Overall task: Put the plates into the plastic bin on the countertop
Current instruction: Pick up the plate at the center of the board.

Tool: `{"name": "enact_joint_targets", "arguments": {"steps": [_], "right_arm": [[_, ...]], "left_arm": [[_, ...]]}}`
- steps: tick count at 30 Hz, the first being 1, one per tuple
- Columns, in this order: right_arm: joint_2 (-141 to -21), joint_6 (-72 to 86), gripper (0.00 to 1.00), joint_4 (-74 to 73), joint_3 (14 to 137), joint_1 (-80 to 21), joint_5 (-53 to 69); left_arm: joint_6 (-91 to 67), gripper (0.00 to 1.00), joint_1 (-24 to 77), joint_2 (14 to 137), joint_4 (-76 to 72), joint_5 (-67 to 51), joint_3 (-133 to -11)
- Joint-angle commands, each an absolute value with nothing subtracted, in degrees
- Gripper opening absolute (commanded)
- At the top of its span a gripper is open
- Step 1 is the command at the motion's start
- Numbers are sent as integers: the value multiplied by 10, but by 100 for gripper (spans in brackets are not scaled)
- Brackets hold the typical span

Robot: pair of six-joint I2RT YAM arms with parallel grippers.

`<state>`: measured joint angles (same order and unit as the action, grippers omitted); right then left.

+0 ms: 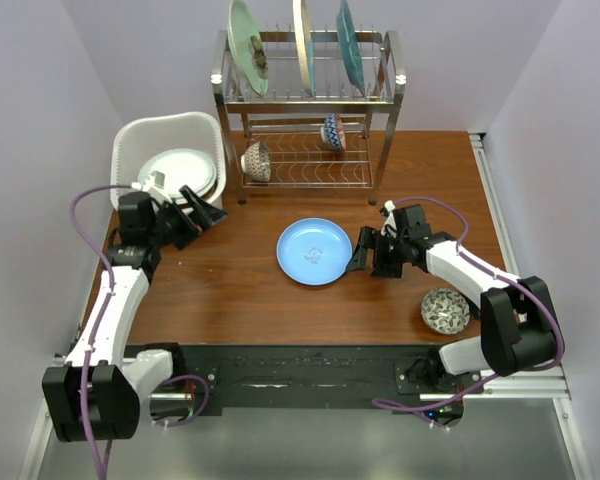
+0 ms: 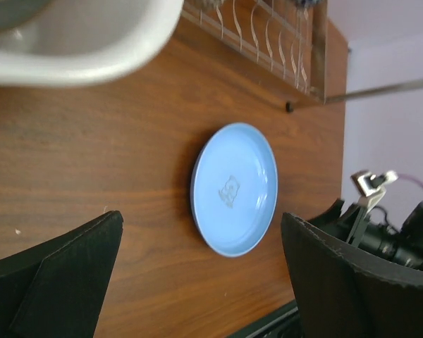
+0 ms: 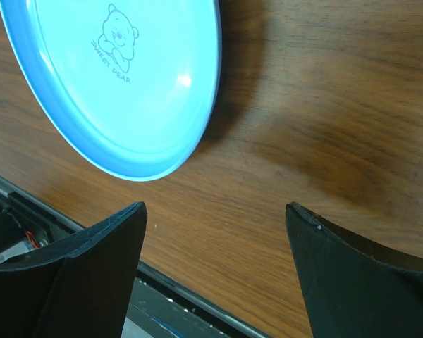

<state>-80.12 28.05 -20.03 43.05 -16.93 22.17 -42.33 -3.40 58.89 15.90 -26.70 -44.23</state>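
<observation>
Sitting flat on countertop (image 1: 230, 290), blue plate (image 1: 314, 250) is looking stiff, slick, prob light: pinch its raised rim; right gripper (image 1: 361, 251) hovering at its 3 o'clock, jaws apart; left gripper (image 1: 202, 208) gaping empty by plastic bin (image 1: 126, 150).

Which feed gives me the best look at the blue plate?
Top external: the blue plate shows whole from above, flat on the countertop, beside the right gripper. Left wrist also shows the plate whole but slanted. Right wrist crops the plate, though its bear print is clearest there.
</observation>
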Motion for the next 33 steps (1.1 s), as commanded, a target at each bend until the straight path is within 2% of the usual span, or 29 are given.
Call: {"name": "enact_joint_targets", "arguments": {"steps": [1,9,15,24,29,33], "right_arm": [[-786,291,83,-200,436,-171,231],[-786,289,83,-202,437,-170,231],[-788,287,83,-204,437,-171,234],[-795,278,84,-209,439,-170,235],[-797,277,84,-207,439,-171,236],[-799,276,84,-208,439,-171,235]], "left_arm": [[-426,98,43,590,126,-242,-412],[-484,97,189,670,48,-176,-382],[-476,92,267,770,58,-119,-432],[-483,75,296,867,24,-114,-447],[-491,69,297,884,9,-116,-445],[-494,61,297,903,-15,-120,-460]]}}
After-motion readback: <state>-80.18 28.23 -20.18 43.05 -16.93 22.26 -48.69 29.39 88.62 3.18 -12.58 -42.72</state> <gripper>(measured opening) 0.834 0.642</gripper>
